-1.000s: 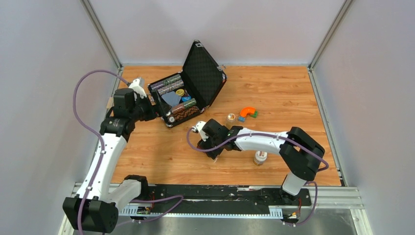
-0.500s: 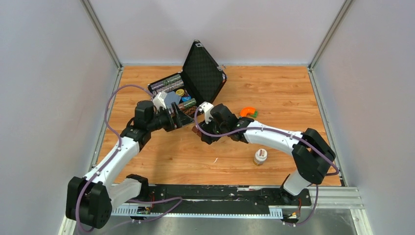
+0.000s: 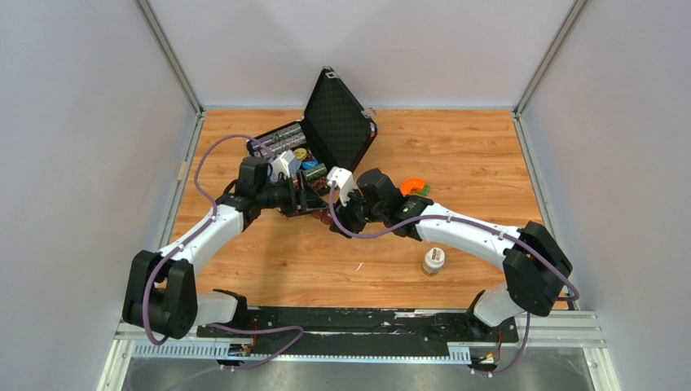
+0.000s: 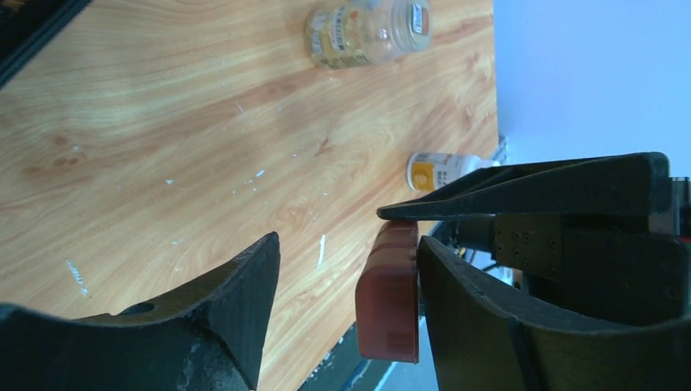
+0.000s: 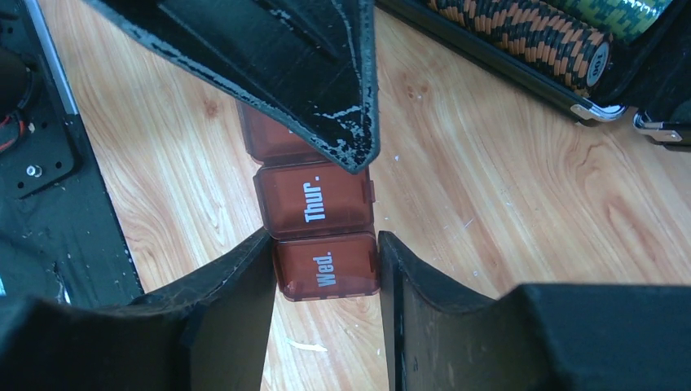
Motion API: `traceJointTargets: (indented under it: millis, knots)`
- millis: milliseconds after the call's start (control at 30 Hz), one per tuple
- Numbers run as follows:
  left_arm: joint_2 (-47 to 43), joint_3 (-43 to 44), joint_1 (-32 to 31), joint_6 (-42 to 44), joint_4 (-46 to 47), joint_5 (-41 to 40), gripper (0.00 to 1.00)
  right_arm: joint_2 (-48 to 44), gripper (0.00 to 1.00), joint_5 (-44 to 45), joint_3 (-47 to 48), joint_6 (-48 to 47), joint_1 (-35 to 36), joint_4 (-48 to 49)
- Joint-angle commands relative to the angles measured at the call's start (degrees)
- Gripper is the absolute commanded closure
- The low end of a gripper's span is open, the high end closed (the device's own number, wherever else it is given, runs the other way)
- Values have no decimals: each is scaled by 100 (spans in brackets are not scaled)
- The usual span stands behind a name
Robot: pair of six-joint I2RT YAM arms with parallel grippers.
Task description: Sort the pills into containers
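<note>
the containers point(image 5: 316, 213), a brown strip of joined lidded compartments, sit between the two arms at the middle of the surface point(image 3: 456, 147), just in front of the open black case point(image 3: 341, 122). the right end effector point(image 5: 324, 262) is clamped on the end compartment marked "wed.", a finger pressed to each side. the left end effector point(image 4: 349, 252) stands partly open around the far end of the strip: one finger is just beside it and the other well apart, so it has hold of nothing yet.

the step in hand looks like steadying the strip with both arms so a lid can be lifted. to do it well, the left fingers should close square on the far compartment's side walls, clear of the lid edge and of the right finger that overlaps them, while the right grip stays firm so the strip does not twist.

the left arm reaches forward and inward, its wrist rolled so the fingers lie sideways. the right arm stretches forward and left from a bent elbow, passing a pill bottle point(image 3: 433, 261) standing nearer the bases.
</note>
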Motion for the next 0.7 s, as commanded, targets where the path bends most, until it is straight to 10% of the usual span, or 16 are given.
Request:
traceJointTargets:
  millis: [0,467,667]
  knots:
    - [239,400,-18,256,-269,740,32,-163,62,-292,-46,-546,2,306]
    - [478,441,-16,-545,-98,1681,68,202,56,-287,466,-12,-229,150]
    - [218,721,2,-1066,121,1395,97,-110,4,120,412,422,-264,321]
